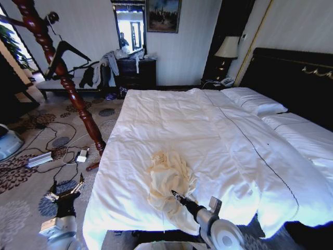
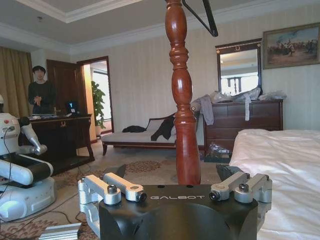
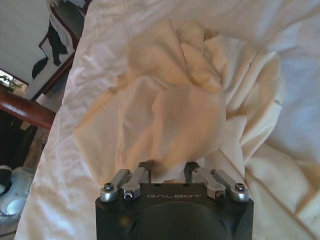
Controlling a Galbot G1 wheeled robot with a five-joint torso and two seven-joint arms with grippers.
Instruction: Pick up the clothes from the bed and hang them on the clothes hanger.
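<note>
The clothes [image 1: 167,177], a crumpled cream-yellow garment, lie on the white quilt of the bed [image 1: 218,130] near its foot. My right gripper [image 1: 176,195] reaches in from the near side of the bed. In the right wrist view its fingers [image 3: 144,169] are closing around a bunched fold of the clothes [image 3: 175,100]. The black clothes hanger [image 1: 66,51] hangs high on the reddish-brown pole [image 1: 78,101] left of the bed; its bar [image 2: 206,17] shows in the left wrist view. My left gripper [image 1: 66,191] waits high over the carpet beside the bed, open and holding nothing [image 2: 172,172].
Cables and a power strip [image 1: 39,159] lie on the patterned carpet left of the bed. A dark dresser [image 1: 136,73] with grey garments and a bench stand at the far wall. Another white robot [image 2: 20,170] stands near a desk. The black headboard [image 1: 291,78] is to the right.
</note>
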